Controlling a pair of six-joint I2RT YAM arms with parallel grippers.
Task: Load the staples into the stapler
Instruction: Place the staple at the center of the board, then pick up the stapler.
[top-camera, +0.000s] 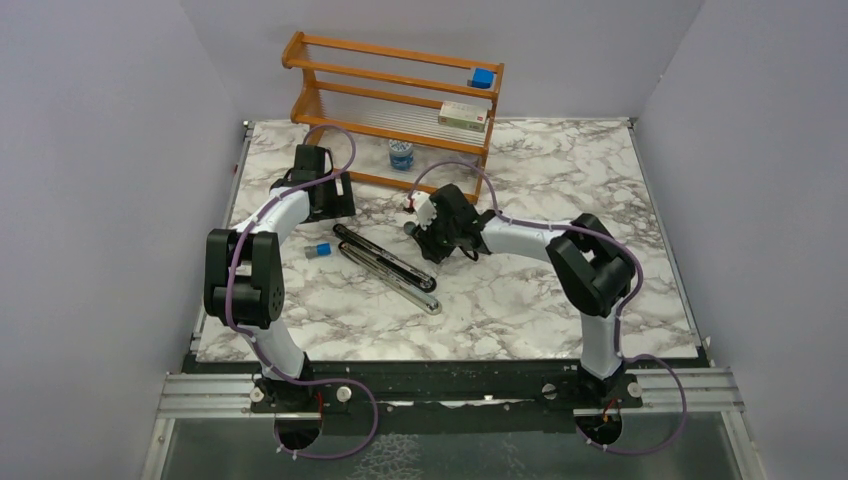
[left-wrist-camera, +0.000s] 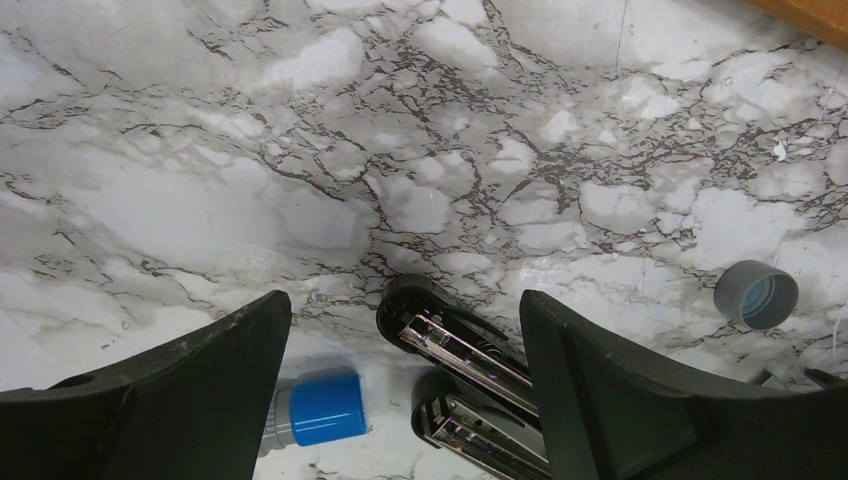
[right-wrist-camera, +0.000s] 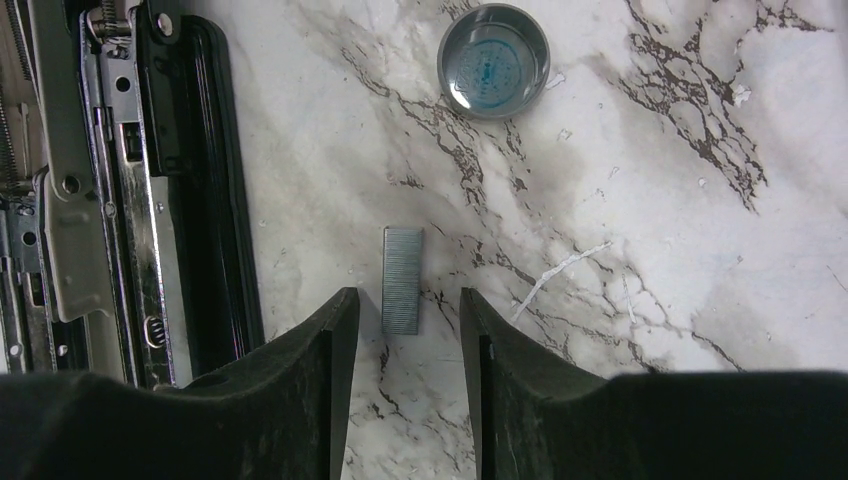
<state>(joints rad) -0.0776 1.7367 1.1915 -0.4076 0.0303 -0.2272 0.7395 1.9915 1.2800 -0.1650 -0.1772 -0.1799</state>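
Smooth counter (right-wrist-camera: 650, 150), stone look, white with grey veins, a soft shine. Staples (right-wrist-camera: 402, 280) of grey metal, dull, with fine lines across. Stapler (right-wrist-camera: 150, 200) of shiny silver metal inside, glossy black plastic outside. Round cap (right-wrist-camera: 494, 60) of grey plastic, shiny inside, with blue. Blue cap (left-wrist-camera: 320, 408) of smooth plastic. Rack (top-camera: 380, 50) of orange-brown wood, smooth. Matt black plastic, a bit grainy, on right pincer (right-wrist-camera: 405, 305) and left pincer (left-wrist-camera: 402, 305).

left gripper (left-wrist-camera: 405, 300) held wide apart above marble tabletop (left-wrist-camera: 300, 150), black stapler (left-wrist-camera: 460, 352) seen lying opened between the fingers, blue-capped tube (left-wrist-camera: 315, 408) just beside it, grey cap (left-wrist-camera: 756, 295) set well apart
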